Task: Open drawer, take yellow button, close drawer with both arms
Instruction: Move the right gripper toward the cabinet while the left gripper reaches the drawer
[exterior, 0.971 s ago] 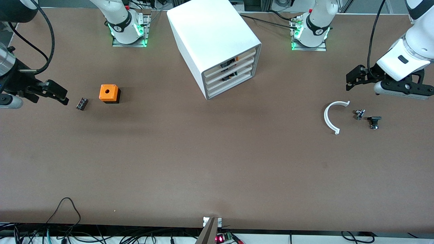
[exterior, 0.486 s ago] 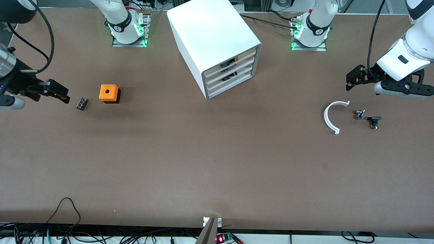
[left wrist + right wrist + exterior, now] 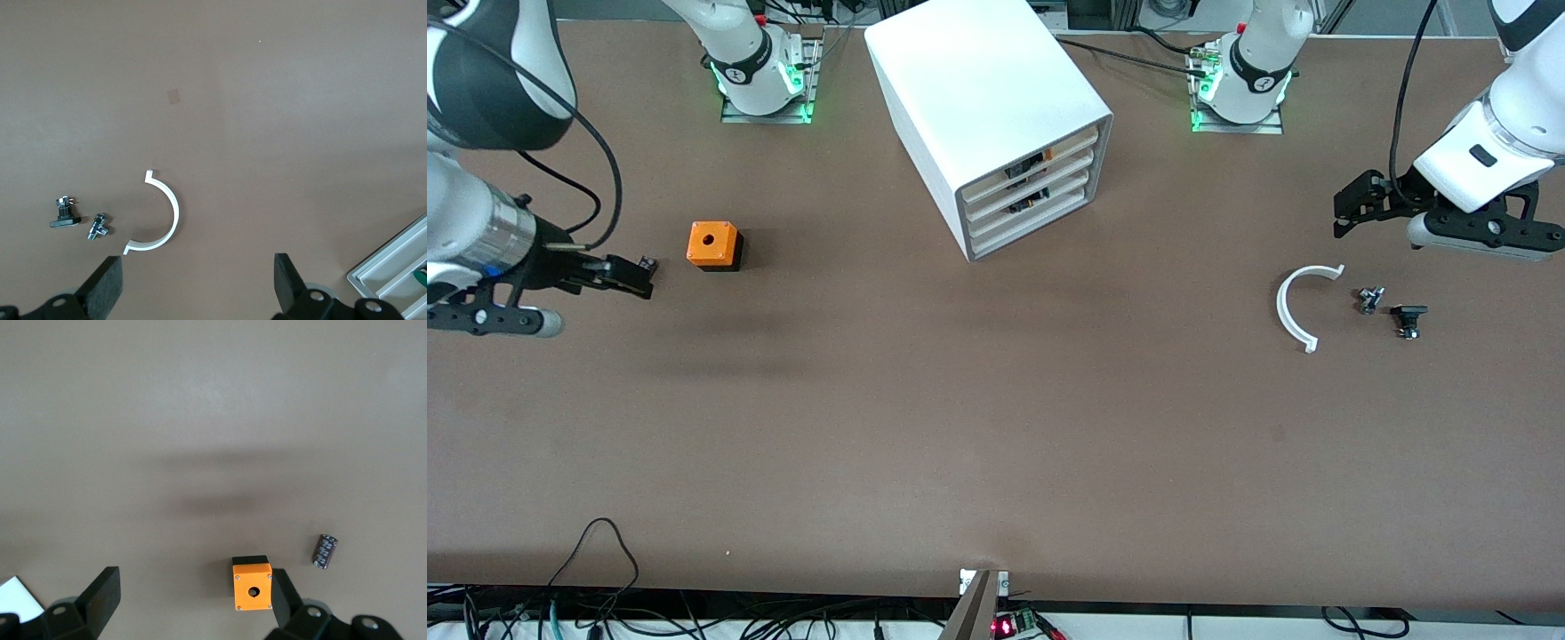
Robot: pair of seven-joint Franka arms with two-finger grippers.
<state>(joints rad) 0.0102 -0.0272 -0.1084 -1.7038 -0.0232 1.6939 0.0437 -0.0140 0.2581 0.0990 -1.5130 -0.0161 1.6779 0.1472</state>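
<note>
The white cabinet (image 3: 978,98) stands at the middle of the table near the robots' bases. Its uppermost drawer (image 3: 1072,147) is closed, like the three below. The button looks to be the black part with metal terminals near the white strip. My right gripper (image 3: 633,277) is open, high over the small black ribbed block (image 3: 646,263) beside the orange box (image 3: 713,245). In the right wrist view (image 3: 193,600) the orange box (image 3: 252,587) sits close by one finger. My left gripper (image 3: 1347,212) is open and empty above the table at the left arm's end; it also shows in the left wrist view (image 3: 197,283).
A white curved strip (image 3: 1294,307) and two small black-and-metal parts (image 3: 1369,299) (image 3: 1408,318) lie nearer the front camera than my left gripper. The left wrist view shows the strip (image 3: 162,217) and a corner of the cabinet (image 3: 390,267). The ribbed block (image 3: 325,551) lies beside the orange box.
My right arm has swung toward the orange box, and its gripper now covers most of the black ribbed block. The left arm has not moved.
</note>
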